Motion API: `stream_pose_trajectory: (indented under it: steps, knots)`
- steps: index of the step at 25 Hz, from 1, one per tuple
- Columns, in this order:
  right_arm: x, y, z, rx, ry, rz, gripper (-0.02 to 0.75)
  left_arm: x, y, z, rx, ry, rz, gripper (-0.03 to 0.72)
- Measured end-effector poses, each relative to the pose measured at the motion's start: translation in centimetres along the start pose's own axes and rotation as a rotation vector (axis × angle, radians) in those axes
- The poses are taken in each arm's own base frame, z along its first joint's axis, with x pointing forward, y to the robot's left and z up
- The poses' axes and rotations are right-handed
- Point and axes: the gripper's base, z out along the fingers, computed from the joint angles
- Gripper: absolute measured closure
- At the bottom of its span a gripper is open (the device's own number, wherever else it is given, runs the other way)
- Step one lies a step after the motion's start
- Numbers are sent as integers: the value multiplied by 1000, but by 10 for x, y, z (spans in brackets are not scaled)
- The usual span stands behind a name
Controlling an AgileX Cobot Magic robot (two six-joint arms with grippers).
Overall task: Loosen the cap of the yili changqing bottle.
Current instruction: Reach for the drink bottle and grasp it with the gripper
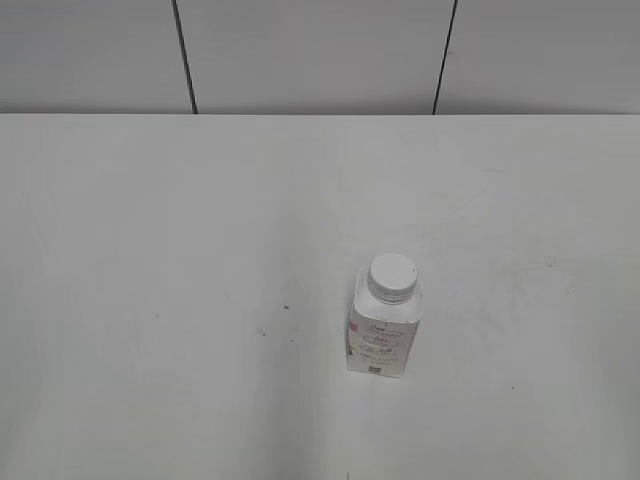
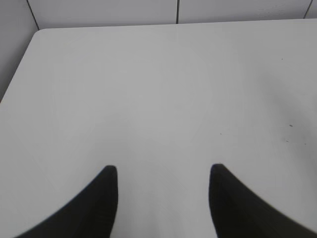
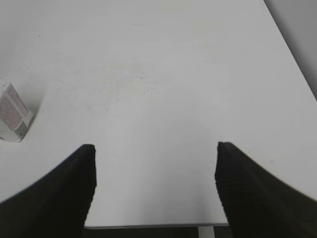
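Note:
The yili changqing bottle [image 1: 383, 335] stands upright on the white table, right of centre in the exterior view. It is white and squarish with pale pink printing and a small dark code mark. Its round white ribbed cap [image 1: 391, 276] sits on the neck. The bottle's lower part also shows at the left edge of the right wrist view [image 3: 13, 113]. My left gripper [image 2: 163, 171] is open and empty over bare table. My right gripper [image 3: 154, 148] is open and empty near the table's front edge, to the right of the bottle. Neither gripper shows in the exterior view.
The white table [image 1: 200, 250] has a few small dark specks left of the bottle. A grey panelled wall [image 1: 310, 50] stands behind it. The table's front edge [image 3: 148, 225] shows in the right wrist view, and its rounded far left corner [image 2: 39, 32] shows in the left wrist view.

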Motion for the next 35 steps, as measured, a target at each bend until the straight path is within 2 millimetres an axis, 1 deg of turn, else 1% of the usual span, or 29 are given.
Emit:
stream_pose_trajectory:
  steps: [22, 29, 32, 35]
  knots:
    - [0, 0, 0, 0, 0, 0, 150, 0, 0, 0, 0, 0, 0, 312]
    - [0, 0, 0, 0, 0, 0, 150, 0, 3, 0, -33, -4, 19, 312]
    - [0, 0, 0, 0, 0, 0, 150, -2, 3, -1, -37, -20, 20, 279]
    - [0, 0, 0, 0, 0, 0, 150, -5, 4, -2, -42, -46, 23, 195]
